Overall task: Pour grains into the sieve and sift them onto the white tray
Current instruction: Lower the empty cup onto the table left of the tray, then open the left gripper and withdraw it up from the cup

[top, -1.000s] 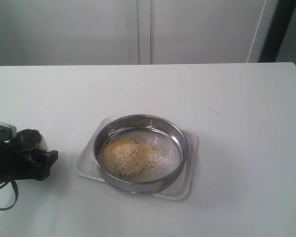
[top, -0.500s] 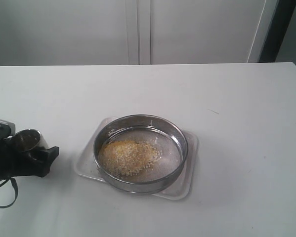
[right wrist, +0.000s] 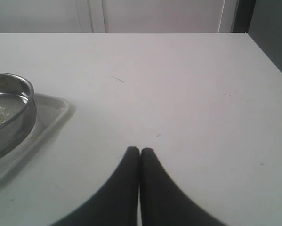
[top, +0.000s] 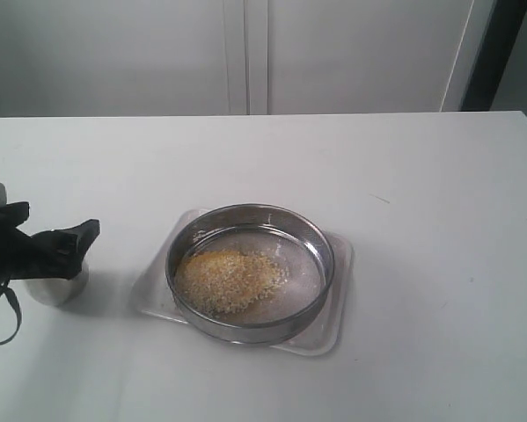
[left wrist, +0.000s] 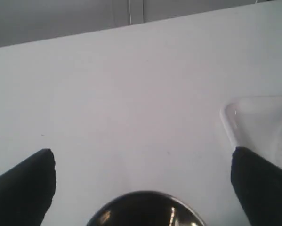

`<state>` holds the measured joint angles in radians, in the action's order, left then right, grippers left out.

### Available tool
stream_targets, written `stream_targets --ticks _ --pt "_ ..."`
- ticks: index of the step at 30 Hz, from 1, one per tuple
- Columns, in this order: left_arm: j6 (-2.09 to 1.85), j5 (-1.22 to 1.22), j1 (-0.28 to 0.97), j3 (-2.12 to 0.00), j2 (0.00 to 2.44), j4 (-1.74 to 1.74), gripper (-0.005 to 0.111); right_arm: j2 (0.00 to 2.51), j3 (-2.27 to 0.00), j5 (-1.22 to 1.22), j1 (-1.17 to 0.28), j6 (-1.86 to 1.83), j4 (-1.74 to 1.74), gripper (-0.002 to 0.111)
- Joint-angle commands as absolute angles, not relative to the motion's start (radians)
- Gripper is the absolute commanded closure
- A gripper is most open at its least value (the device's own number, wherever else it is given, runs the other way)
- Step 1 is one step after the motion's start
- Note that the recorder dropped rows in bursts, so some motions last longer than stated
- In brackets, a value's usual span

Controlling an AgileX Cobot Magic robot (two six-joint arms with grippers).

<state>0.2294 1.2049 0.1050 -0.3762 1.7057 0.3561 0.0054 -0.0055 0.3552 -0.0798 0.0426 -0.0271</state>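
The right gripper [right wrist: 140, 153] hangs over bare table [top: 421, 220], its jaws pressed together, with the white tray [top: 338, 325] well off to its left. On that tray sits the sieve [top: 245, 332], with the grains [top: 226, 280] heaped in its near-left part. Left of the tray, the left gripper [left wrist: 143, 155] is spread wide above a steel cup [top: 56, 286], gripping nothing.

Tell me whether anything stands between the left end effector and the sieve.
Nothing visible does. Only bare table lies between the open left end effector and the sieve; the steel cup stands below the end effector, off that path.
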Motion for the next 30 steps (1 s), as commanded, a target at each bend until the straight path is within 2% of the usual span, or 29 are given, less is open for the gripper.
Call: stream_targets --ticks 1,8,10,13,21,25,30 --pt "0.251 1.206 0.101 -0.373 1.647 0.367 0.002 0.000 0.000 0.342 -0.080 0.039 -0.029 0.108" --pt "0.258 1.203 0.101 -0.373 1.556 0.376 0.002 0.000 0.000 0.342 -0.080 0.039 -0.029 0.108" --pt "0.265 1.200 0.101 -0.373 1.530 0.383 0.007 0.000 0.000 0.342 -0.080 0.039 -0.029 0.108" --pt "0.272 1.178 0.101 -0.373 1.496 0.390 0.025 0.000 0.000 0.342 -0.080 0.039 -0.029 0.108" --pt "0.272 1.098 0.101 -0.373 1.412 0.493 0.084 0.000 0.000 0.342 -0.080 0.039 -0.029 0.108" --pt "0.272 1.095 0.101 -0.373 1.387 0.518 0.106 0.000 0.000 0.342 -0.080 0.039 -0.029 0.108" --pt "0.272 1.058 0.101 -0.373 1.364 0.518 0.107 0.000 0.000 0.342 -0.080 0.039 -0.029 0.108"
